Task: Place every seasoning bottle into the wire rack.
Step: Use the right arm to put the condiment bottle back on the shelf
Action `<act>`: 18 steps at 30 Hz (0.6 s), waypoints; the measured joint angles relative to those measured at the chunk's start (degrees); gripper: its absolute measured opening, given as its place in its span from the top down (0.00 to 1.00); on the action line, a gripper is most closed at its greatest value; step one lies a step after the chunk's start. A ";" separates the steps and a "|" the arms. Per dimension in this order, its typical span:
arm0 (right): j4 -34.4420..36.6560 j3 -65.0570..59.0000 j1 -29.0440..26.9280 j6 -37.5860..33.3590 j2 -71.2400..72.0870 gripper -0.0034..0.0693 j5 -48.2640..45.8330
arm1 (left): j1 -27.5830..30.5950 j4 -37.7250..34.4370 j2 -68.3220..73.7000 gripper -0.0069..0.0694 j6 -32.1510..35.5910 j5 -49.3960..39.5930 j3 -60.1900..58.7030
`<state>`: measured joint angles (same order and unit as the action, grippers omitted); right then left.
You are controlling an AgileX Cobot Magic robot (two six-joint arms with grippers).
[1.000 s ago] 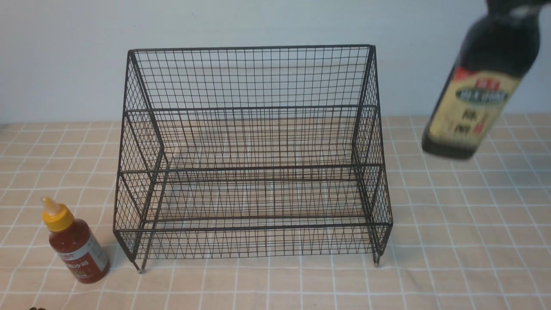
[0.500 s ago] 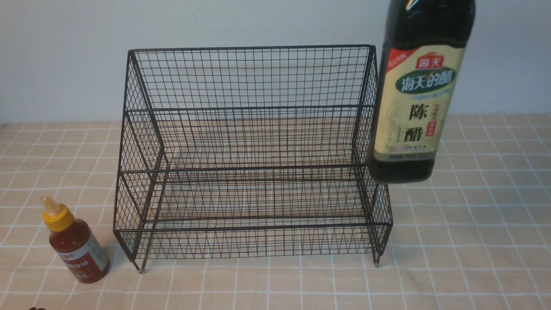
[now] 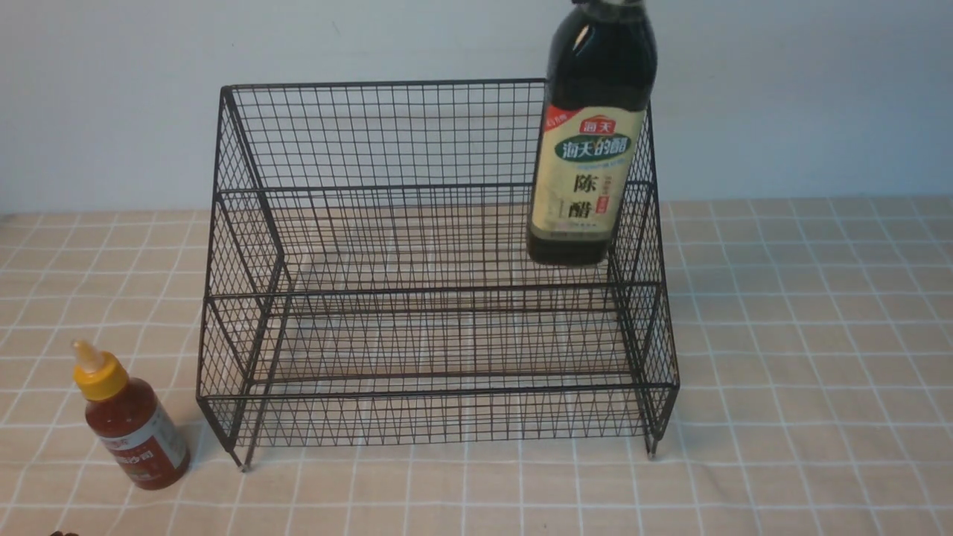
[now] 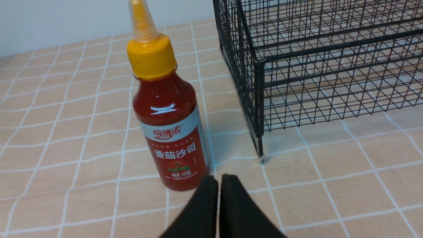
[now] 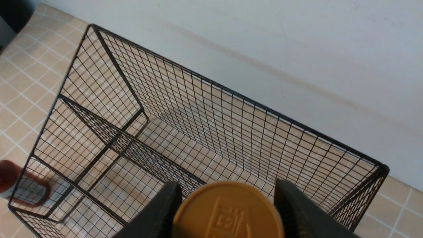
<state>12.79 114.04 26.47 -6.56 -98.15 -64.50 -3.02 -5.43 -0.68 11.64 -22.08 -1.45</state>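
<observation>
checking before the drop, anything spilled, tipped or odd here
Nothing spilled or damaged. The dark bottle hangs upright over the right end of the wire rack, gripped at its cap by the right gripper. The red sauce bottle stands capped on the cloth outside the rack's left front corner.

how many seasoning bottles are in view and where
2. The dark bottle is held upright by the right fingers at the wire rack's right end; the red sauce bottle stands on the cloth outside its left side.
</observation>
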 joint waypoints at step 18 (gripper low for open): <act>-0.42 0.11 0.00 0.41 -9.63 0.50 -8.65 | 0.00 0.00 0.00 0.92 0.00 0.00 0.00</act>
<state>12.36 114.16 26.47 -6.15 -107.78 -73.15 -3.02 -5.43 -0.68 11.64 -22.08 -1.45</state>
